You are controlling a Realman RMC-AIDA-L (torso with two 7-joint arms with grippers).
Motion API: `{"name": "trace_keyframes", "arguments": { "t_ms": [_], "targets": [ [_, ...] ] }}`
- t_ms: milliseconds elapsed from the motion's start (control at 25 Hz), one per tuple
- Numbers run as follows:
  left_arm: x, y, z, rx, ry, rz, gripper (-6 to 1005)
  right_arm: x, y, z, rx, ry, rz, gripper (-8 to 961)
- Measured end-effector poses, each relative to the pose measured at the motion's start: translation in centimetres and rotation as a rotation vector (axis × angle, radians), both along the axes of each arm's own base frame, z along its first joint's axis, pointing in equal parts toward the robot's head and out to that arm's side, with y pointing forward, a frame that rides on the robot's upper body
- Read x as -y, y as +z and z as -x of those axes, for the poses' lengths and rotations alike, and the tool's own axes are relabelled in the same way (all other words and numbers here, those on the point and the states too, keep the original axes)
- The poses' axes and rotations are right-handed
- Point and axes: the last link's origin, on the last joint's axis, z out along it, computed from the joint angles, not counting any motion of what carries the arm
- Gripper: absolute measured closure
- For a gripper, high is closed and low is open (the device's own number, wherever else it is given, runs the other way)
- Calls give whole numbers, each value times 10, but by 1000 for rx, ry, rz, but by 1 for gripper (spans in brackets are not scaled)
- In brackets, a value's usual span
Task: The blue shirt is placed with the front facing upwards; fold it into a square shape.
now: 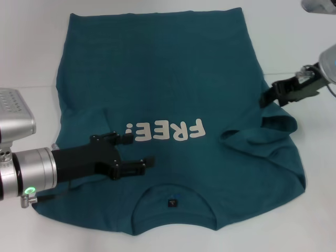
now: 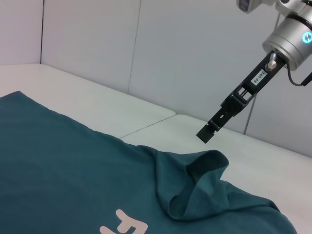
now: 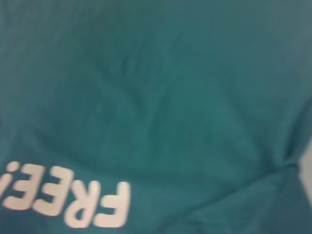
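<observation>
From the head camera I see the blue shirt [image 1: 173, 105] spread face-up across the table [image 1: 31, 52], filling most of the frame, collar at the bottom. My left gripper [image 1: 137, 150] hovers at lower left over the chest print, fingers parted and holding nothing. My right gripper [image 1: 266, 97] sits at upper right by the shirt's edge; its fingers are half open.

The left wrist camera shows the right sleeve [image 2: 195, 187] bunched into a raised fold at lower centre.

The right wrist camera fills with cloth and lettering.

I judge the fabric soft, light and limp, so I'd pinch sleeve edges or shoulder seams.
</observation>
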Motion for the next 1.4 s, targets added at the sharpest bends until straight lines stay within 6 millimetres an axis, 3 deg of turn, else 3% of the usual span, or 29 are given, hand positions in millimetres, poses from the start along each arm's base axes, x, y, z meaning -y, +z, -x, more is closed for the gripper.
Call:
{"name": "trace_keyframes", "arguments": {
  "t_ms": [240, 880, 1240, 1400],
  "targets": [
    [0, -1, -1, 1, -1, 1, 123, 2, 6, -17, 155, -5, 9, 395],
    [1, -1, -2, 6, -6, 8, 122, 0, -19, -14, 289, 54, 37, 399],
    [1, -1, -2, 6, -6, 8, 122, 1, -33, -24, 345, 64, 45, 401],
    [1, -1, -2, 6, -6, 8, 122, 1, -36, -27, 346, 61, 43, 452]
  ]
}}
